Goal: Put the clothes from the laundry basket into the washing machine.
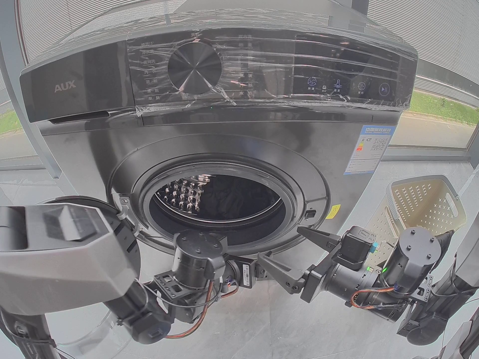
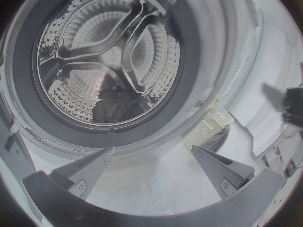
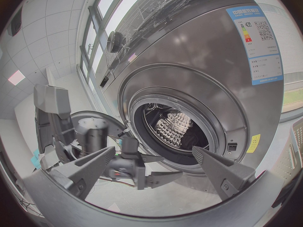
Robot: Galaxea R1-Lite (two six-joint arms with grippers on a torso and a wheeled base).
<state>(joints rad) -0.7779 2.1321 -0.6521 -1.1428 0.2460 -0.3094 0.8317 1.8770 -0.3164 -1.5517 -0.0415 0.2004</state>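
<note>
The washing machine (image 1: 100, 140) is dark grey, its drum (image 2: 94, 48) shiny silver with dotted holes, the clothes (image 2: 113, 107) inside black. The basket (image 1: 424, 200) near the right gripper (image 3: 151, 149) is beige.

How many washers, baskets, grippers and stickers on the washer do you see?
Washer: 1
Basket: 1
Grippers: 2, left gripper and right gripper
Stickers: 2, blue sticker and yellow sticker
Total: 6

Left arm (image 1: 65, 255) enters from seven o'clock, right arm (image 1: 414, 255) from four o'clock; left gripper (image 2: 151, 150) and right gripper (image 1: 279, 244) both spread wide, empty.
</note>
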